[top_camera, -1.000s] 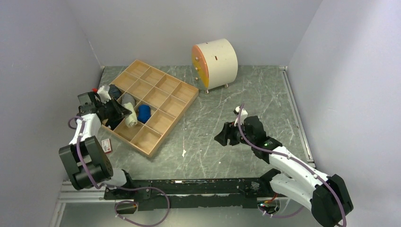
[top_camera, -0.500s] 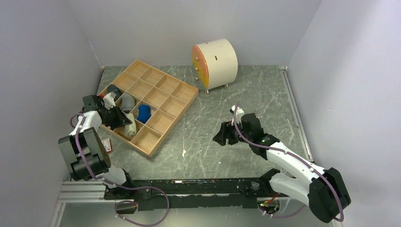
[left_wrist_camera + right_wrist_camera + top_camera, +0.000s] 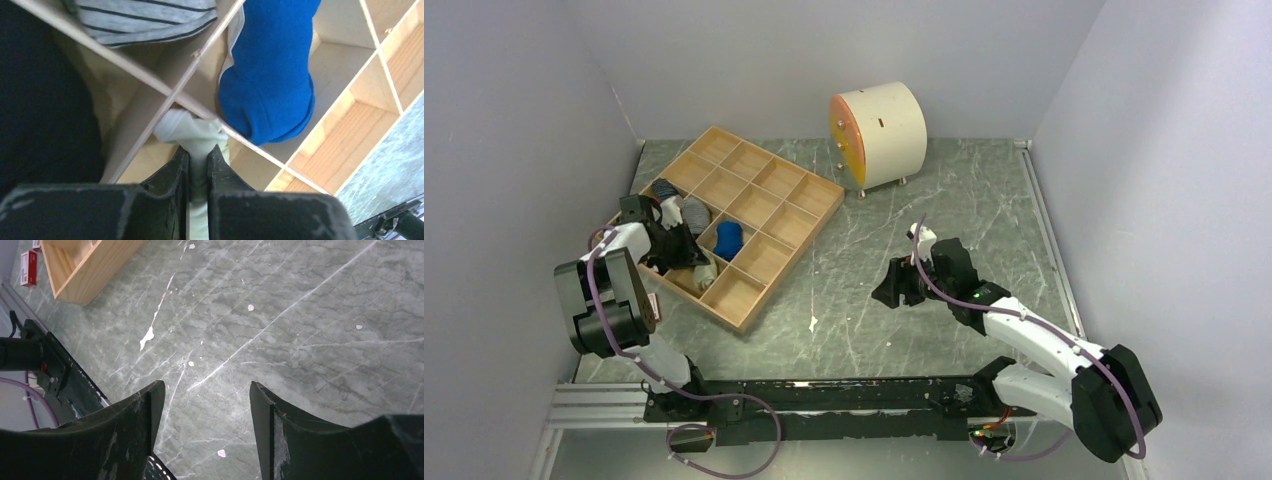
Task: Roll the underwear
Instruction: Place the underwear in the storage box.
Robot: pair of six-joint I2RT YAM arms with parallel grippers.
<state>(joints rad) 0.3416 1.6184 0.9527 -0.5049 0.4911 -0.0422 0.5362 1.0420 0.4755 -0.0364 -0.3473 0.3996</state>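
Note:
My left gripper (image 3: 686,262) (image 3: 198,149) is shut on a pale white-green rolled underwear (image 3: 192,132) and holds it in a cell of the wooden grid box (image 3: 764,225), at its near left side. The roll shows in the top view (image 3: 703,274) in a front-row cell. A blue roll (image 3: 728,238) (image 3: 270,85) lies in the neighbouring cell, and a grey striped roll (image 3: 693,213) (image 3: 145,17) and a dark roll (image 3: 664,189) lie in cells behind. My right gripper (image 3: 886,292) (image 3: 205,390) is open and empty above the bare green marble table (image 3: 280,315), right of the box.
A cream cylinder cabinet with an orange face (image 3: 879,122) stands at the back. A small red and white packet (image 3: 652,305) (image 3: 27,261) lies on the table left of the box's near corner. Walls close in on the left, back and right.
My left gripper has moved down, carrying the pale roll into a front cell. My right arm has drifted slightly left, still open.

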